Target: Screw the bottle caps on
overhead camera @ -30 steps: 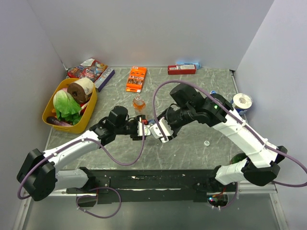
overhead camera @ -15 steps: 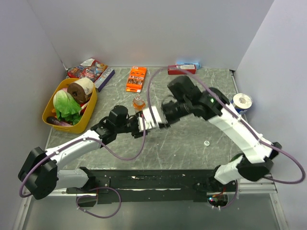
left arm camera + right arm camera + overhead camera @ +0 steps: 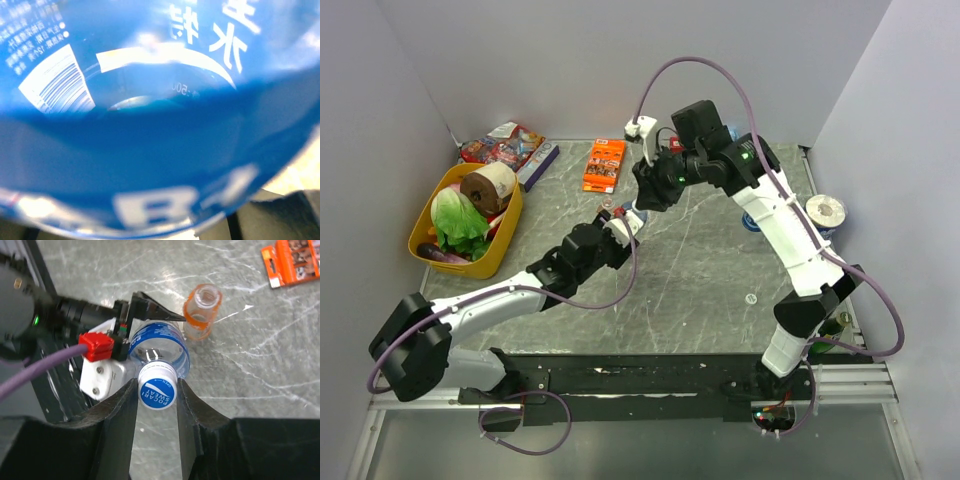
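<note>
Jaws of the right gripper (image 3: 156, 386) pinch the blue cap (image 3: 156, 394) from both sides. The cap sits on the neck of the blue-labelled bottle (image 3: 167, 342), its printed top facing straight up at the right wrist camera. The bottle is held upright above mid-table, long axis vertical, so this view looks almost down its length. Lower down, the left gripper (image 3: 620, 226) clamps the bottle's body from the side. The left wrist view shows only blurred blue label, a barcode and white characters, and nothing of the cap. Just beside it stands the orange bottle (image 3: 201, 310), upright, mouth open and uncapped. Farther back a flat orange box (image 3: 292, 262) lies on the table (image 3: 240, 370). Only the top view shows a whitish cap (image 3: 751, 298), lying well apart to the right.
</note>
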`<control>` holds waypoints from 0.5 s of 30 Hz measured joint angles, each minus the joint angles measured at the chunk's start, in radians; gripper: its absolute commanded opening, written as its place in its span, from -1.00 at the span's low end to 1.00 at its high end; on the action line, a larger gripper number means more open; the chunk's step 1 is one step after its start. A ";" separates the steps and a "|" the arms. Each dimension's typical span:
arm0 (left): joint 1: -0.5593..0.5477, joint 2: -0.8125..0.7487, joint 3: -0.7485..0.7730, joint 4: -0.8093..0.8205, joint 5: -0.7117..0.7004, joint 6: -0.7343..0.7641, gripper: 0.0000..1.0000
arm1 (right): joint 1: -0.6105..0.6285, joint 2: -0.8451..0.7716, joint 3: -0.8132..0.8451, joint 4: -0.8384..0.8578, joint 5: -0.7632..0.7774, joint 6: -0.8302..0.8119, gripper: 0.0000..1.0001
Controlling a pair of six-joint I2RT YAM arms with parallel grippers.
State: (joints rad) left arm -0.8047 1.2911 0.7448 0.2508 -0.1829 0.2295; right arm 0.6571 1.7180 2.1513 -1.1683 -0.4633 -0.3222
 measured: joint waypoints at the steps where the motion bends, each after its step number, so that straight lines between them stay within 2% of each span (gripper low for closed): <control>1: -0.003 0.007 0.009 -0.002 -0.021 -0.008 -0.98 | -0.003 0.000 0.000 0.008 0.005 0.023 -0.99; 2: -0.005 0.011 0.013 -0.002 -0.038 -0.012 -0.98 | -0.006 0.002 0.002 0.016 0.010 0.042 -0.65; 3: -0.008 0.013 0.016 -0.002 -0.053 -0.015 -0.98 | -0.006 0.004 0.008 0.020 0.013 0.055 -0.43; 4: -0.008 0.013 0.018 -0.002 -0.063 -0.021 -0.98 | -0.007 0.010 0.019 0.019 0.016 0.067 -0.10; 7: -0.006 0.008 0.019 0.006 -0.055 -0.037 -0.98 | -0.009 0.055 0.121 -0.026 0.014 0.093 0.24; 11: 0.039 -0.021 0.017 -0.038 0.096 -0.030 -0.98 | -0.039 0.046 0.191 -0.050 -0.063 0.049 0.25; 13: 0.068 -0.046 0.003 -0.072 0.215 -0.002 -0.98 | -0.058 -0.021 0.132 -0.025 -0.108 -0.030 0.25; 15: 0.095 -0.082 -0.014 -0.128 0.351 0.051 -0.98 | -0.069 -0.134 0.000 -0.015 -0.143 -0.158 0.26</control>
State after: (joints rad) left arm -0.7101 1.2087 0.7303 0.1226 0.1677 0.2802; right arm 0.5884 1.5837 2.1517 -1.1831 -0.6060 -0.4805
